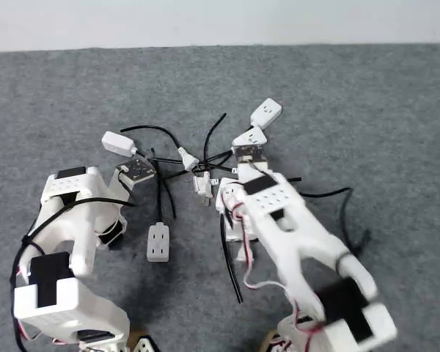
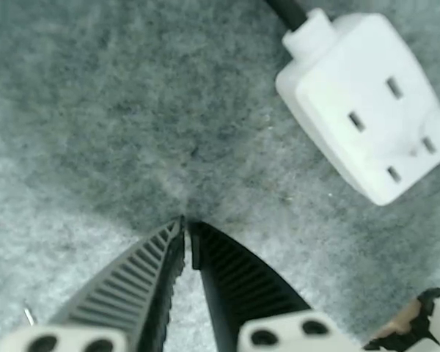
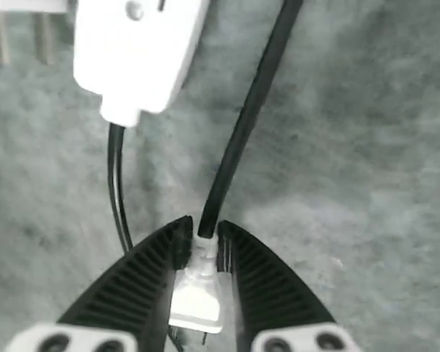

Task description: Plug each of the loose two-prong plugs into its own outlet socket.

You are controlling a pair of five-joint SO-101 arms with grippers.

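Felt in grey covers the worktop (image 1: 396, 88). At the left, the left claw (image 2: 185, 227) rests tip-down on it, its ribbed fingers pressed together with nothing between them. A white outlet socket (image 2: 367, 103) lies face-up just ahead of the tips and off to one side, not touching them.

Back from this claw, beside its arm, a second socket (image 1: 158, 243) lies apart from the tangle. Between the two claws, a loose plug (image 1: 188, 160) and a nearer plug (image 1: 202, 185) sit among crossed black cords.

At the right, the right claw (image 3: 202, 231) is clamped on a white held plug (image 3: 196, 293), whose cord (image 3: 242, 125) runs out ahead from between the tips. Just beyond the tips lies a third socket (image 3: 136, 51), near but not touching, with bare prongs (image 3: 18, 37) beside it. Farther out past this claw lies a fourth socket (image 1: 265, 112).
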